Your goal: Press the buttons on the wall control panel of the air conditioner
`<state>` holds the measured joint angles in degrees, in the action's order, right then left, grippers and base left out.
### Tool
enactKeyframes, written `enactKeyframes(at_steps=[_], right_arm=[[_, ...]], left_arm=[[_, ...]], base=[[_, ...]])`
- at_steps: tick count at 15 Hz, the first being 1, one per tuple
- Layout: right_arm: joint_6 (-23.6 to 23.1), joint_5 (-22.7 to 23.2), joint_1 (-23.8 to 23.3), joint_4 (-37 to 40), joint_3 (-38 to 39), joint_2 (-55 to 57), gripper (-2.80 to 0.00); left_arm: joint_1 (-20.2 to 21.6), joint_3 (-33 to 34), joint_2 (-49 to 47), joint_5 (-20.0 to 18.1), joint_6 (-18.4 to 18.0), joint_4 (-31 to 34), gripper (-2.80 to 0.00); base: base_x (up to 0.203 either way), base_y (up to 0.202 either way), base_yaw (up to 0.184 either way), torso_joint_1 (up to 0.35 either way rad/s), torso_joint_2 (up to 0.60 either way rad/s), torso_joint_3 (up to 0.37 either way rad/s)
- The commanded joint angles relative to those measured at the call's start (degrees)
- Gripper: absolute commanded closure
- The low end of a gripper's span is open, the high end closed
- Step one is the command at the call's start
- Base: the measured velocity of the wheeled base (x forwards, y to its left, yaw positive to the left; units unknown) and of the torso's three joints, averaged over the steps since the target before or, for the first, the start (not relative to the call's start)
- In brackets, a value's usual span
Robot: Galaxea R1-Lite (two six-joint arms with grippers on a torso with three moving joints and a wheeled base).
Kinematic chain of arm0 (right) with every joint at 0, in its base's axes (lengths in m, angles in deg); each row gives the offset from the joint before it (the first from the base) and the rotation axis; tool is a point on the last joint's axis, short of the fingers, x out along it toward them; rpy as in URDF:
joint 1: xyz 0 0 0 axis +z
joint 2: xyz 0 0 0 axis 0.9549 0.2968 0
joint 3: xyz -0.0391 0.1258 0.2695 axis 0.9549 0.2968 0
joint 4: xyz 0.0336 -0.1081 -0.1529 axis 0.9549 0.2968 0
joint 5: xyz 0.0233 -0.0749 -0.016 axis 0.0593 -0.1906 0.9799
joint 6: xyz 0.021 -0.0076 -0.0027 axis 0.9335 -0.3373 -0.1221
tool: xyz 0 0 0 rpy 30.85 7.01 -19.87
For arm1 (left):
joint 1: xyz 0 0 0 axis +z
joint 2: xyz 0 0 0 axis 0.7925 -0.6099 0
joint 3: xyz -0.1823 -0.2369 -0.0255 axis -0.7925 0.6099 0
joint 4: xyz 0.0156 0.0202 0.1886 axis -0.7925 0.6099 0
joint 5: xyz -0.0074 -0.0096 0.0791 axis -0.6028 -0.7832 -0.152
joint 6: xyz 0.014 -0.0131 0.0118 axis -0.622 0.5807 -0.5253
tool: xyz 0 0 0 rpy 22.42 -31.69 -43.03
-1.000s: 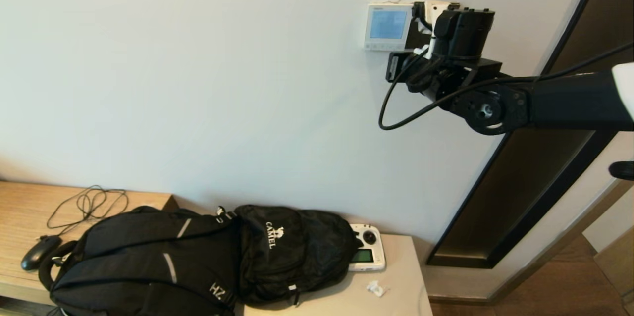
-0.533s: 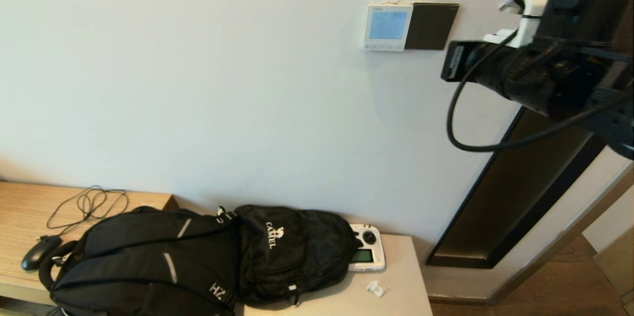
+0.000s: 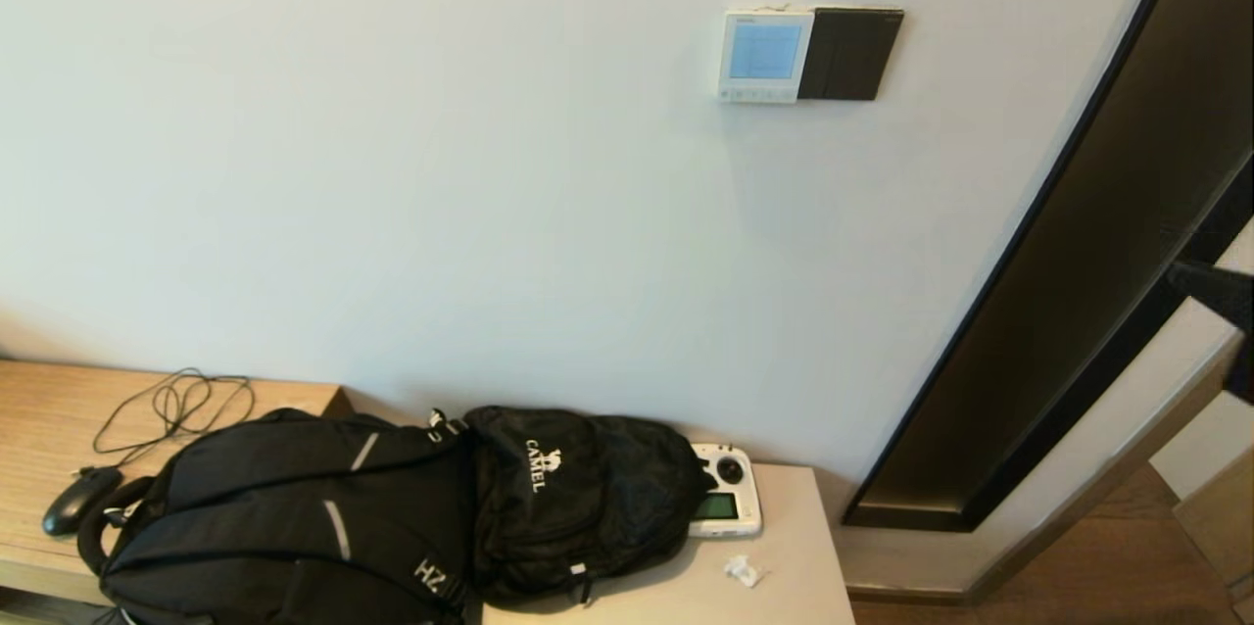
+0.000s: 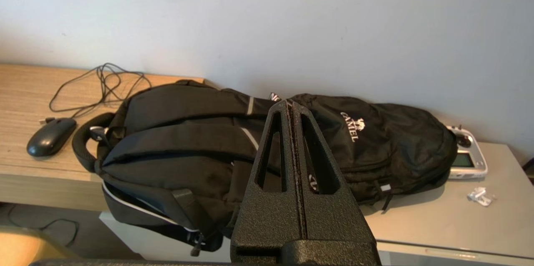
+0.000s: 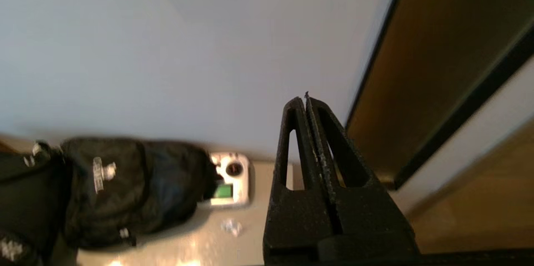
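The air conditioner's wall control panel [image 3: 764, 55] is a small white square with a lit blue screen, high on the wall. Its row of tiny white buttons [image 3: 758, 95] runs along its bottom edge. Nothing touches it. My right gripper [image 5: 305, 99] is shut and empty, off to the right, far from the panel; its view shows the wall, the table and the dark door frame. Only a dark bit of the right arm [image 3: 1213, 293] shows at the head view's right edge. My left gripper [image 4: 289, 104] is shut and empty, parked before the backpacks.
A glossy black switch plate [image 3: 850, 54] adjoins the panel's right side. Two black backpacks [image 3: 392, 507], a white handheld controller [image 3: 727, 503] with a green screen, a mouse [image 3: 76, 498] and a cable lie on the low tables. A dark door frame [image 3: 1068, 312] stands at the right.
My right arm has pulled away from the panel, swinging right until it is almost out of the head view. The panel and the switch plate now show fully.
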<state>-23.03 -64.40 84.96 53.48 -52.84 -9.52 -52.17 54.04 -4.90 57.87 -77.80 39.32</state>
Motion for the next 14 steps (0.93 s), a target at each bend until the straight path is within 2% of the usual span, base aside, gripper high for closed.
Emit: enactKeyframes(at_steps=[1,4,7,10,12,14], right_arm=[[-0.1,1.5,-2.6,2.4,6.4,-12.4,0.0],[-1.2,6.1,-5.8,6.9,17.4,-25.7,0.0],[-2.9,8.3,-6.9,10.0,28.7,-37.2,0.0],[-3.6,9.2,-7.0,8.0,38.1,-38.7,0.0],[-3.5,11.7,-8.6,5.7,40.0,-39.0,0.0],[-3.9,13.7,-11.8,8.0,39.9,-43.1,0.0]], left_arm=[[0.0,0.0,0.1,-0.1,0.0,0.0,0.0],[0.0,0.0,0.1,0.0,0.0,0.0,0.0],[-0.1,0.0,0.0,0.0,0.0,0.0,0.0],[0.0,0.0,0.1,0.0,0.0,0.0,0.0],[0.0,0.0,0.1,0.0,0.0,0.0,0.0],[0.0,0.0,0.1,0.0,0.0,0.0,0.0]], base=[[0.0,0.0,0.0,0.0,0.0,0.0],[0.0,0.0,0.0,0.0,0.0,0.0],[0.0,0.0,0.0,0.0,0.0,0.0],[0.0,0.0,0.0,0.0,0.0,0.0],[0.0,0.0,0.0,0.0,0.0,0.0],[0.0,0.0,0.0,0.0,0.0,0.0]])
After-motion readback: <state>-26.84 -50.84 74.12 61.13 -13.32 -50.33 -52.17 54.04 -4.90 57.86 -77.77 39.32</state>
